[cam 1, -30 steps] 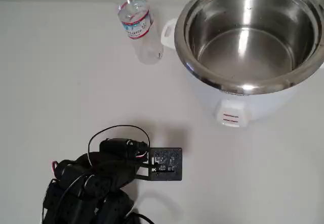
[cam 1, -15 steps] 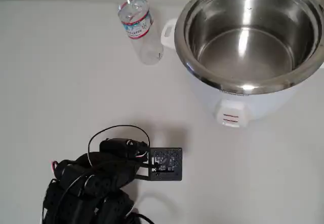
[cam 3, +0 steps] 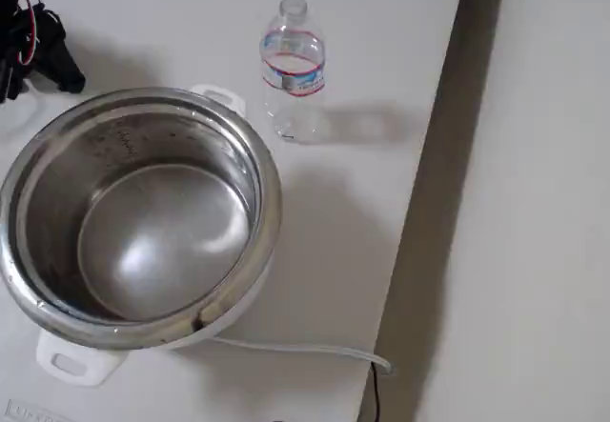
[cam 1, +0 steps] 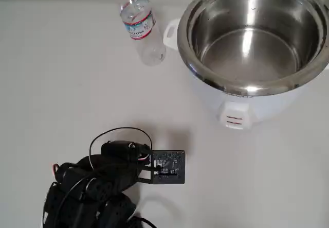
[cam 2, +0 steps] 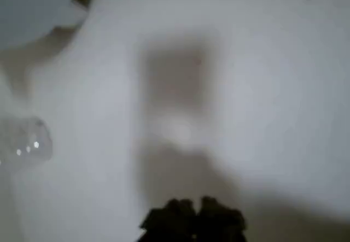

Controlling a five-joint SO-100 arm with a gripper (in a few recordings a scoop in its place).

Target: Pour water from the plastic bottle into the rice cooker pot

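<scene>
- Standing upright on the white surface, the plastic bottle sits just beside the white cooker body in my overhead view, next to its side handle and not touching it as far as I can see.
- I see the bottle has no cap, and its red, white and blue label band circles the upper part.
- The rice cooker pot is seated in the cooker body, its shiny inside bare apart from a few specks on the wall.
- In the fixed view the bottle stands behind the pot, with a thin cord trailing off the cooker toward the surface edge.
- My arm is folded low at the bottom left of the overhead view, well apart from both bottle and cooker.
- The gripper shows as a dark blurred shape at the bottom of the wrist view; its tips seem close together, but I cannot tell for sure.
</scene>
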